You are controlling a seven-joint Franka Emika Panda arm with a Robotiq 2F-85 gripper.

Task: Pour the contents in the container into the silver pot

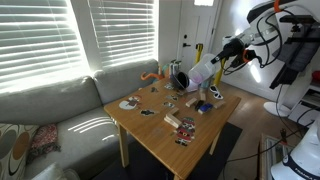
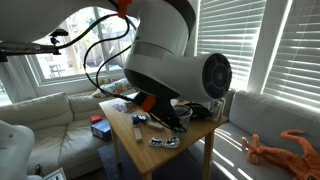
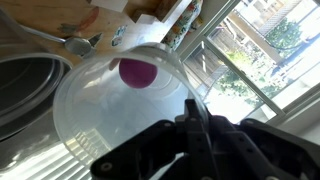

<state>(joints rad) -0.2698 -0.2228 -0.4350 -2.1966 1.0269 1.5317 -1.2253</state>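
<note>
Translucent cup (image 3: 105,115), tipped sideways with a purple ball (image 3: 135,72) inside, beside the silver pot (image 3: 22,80).

One table (image 1: 140,122) is recorded. Above it — one container (image 3: 110,120), with one purple ball (image 3: 135,72) counted inside. On it — one silver pot (image 3: 22,90); small items too blurred for counting. Beside it, one sofa (image 1: 50,110).
</note>
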